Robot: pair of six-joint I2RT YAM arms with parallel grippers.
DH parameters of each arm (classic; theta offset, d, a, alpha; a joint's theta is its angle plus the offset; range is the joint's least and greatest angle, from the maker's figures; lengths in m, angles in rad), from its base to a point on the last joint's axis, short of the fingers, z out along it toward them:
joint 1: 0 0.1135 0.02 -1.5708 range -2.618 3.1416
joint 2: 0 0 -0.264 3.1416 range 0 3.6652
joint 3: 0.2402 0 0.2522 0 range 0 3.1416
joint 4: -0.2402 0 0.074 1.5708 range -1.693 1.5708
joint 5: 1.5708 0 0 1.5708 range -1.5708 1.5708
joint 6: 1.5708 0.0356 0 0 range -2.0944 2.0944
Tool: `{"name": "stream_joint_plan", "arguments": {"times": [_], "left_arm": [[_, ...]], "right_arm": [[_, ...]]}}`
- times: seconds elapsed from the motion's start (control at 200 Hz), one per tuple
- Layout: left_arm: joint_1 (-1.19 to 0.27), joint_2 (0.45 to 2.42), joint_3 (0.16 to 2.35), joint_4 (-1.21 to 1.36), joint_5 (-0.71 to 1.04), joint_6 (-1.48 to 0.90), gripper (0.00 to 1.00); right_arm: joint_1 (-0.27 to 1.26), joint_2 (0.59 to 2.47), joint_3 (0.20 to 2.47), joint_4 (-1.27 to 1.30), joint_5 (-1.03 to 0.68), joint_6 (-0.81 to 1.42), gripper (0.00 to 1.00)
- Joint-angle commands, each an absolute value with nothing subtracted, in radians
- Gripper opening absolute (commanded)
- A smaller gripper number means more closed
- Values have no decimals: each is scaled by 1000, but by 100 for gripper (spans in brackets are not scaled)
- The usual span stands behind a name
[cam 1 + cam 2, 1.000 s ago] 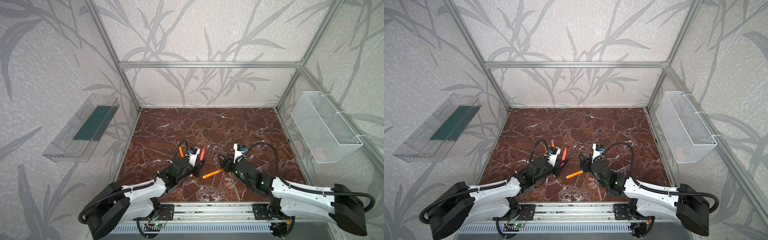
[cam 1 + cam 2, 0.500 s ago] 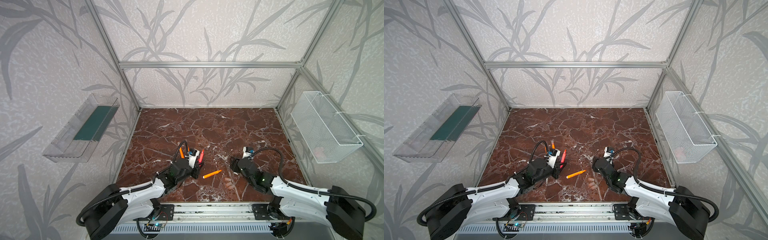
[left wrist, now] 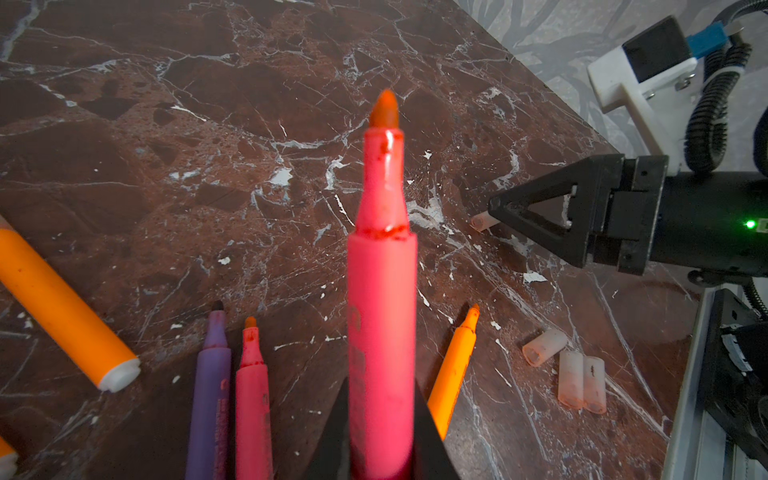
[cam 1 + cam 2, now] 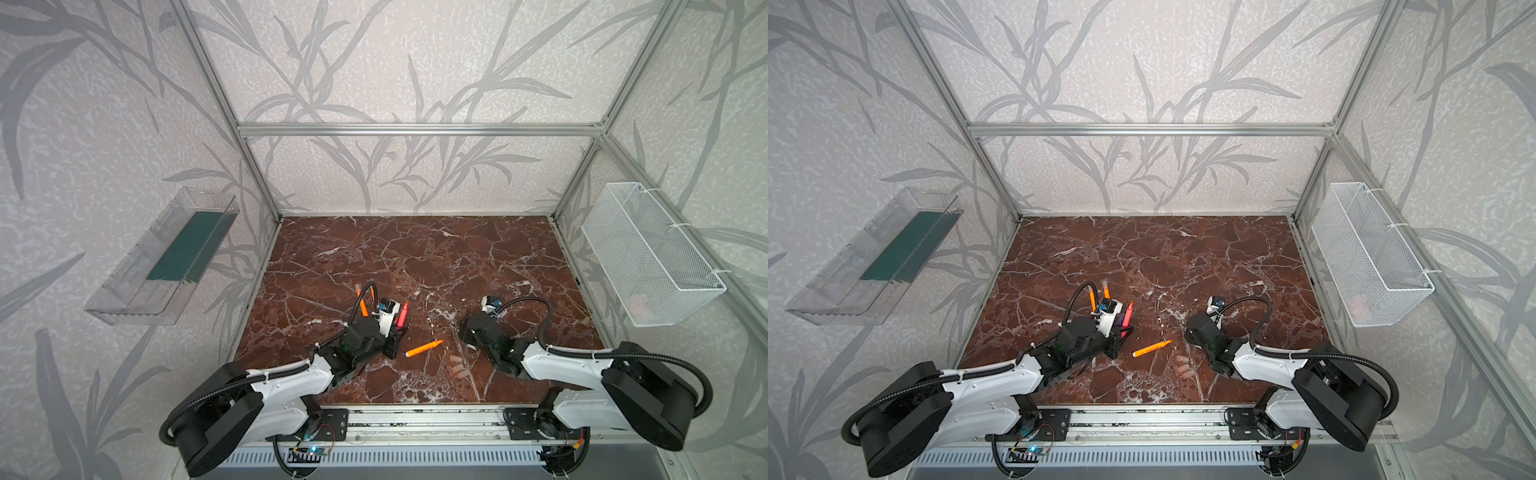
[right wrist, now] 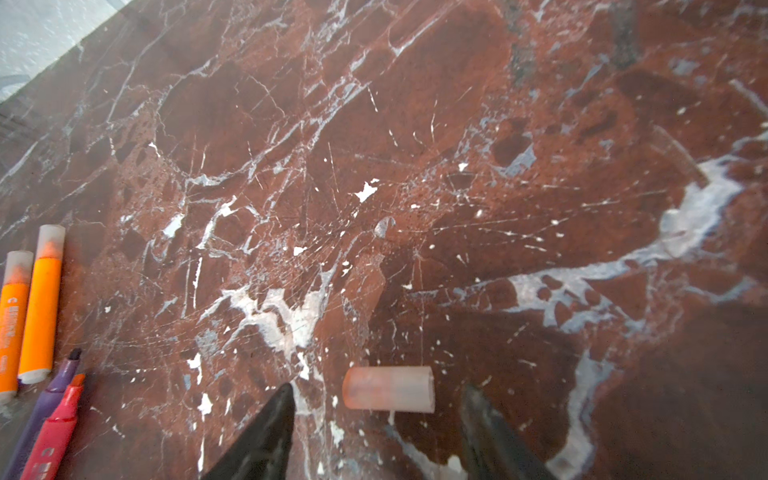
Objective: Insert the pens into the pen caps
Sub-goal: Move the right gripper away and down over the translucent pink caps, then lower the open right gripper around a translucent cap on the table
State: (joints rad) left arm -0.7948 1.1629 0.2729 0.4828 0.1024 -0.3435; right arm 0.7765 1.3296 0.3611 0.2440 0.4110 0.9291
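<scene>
Two orange pens (image 5: 41, 299) capped, four to go by the look of it: left gripper (image 3: 382, 401) clamped on a bare red-pink pen (image 3: 382, 286), right gripper (image 5: 378, 392) open either side of a cap (image 5: 388, 386) lying on the table (image 5: 415, 166), three spare caps (image 3: 570, 380) nearby.

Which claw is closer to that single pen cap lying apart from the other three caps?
Right. The right claw straddles the lone cap, open, one finger on either side. The left claw is well apart from it, shut on a red-pink pen.
</scene>
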Motion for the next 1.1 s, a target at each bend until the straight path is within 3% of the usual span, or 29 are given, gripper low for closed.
{"name": "stream_joint_plan", "arguments": {"times": [0.0,0.44,1.095], "left_arm": [[-793,1164,286,503,90,-341,0],[-793,1166,285,504,88,-341,0],[-793,1167,288,500,81,-331,0]], "right_arm": [[769,1364,399,290,388,935,61],[769,1526,534,301,357,878,61],[770,1761,855,104,325,712,59]]}}
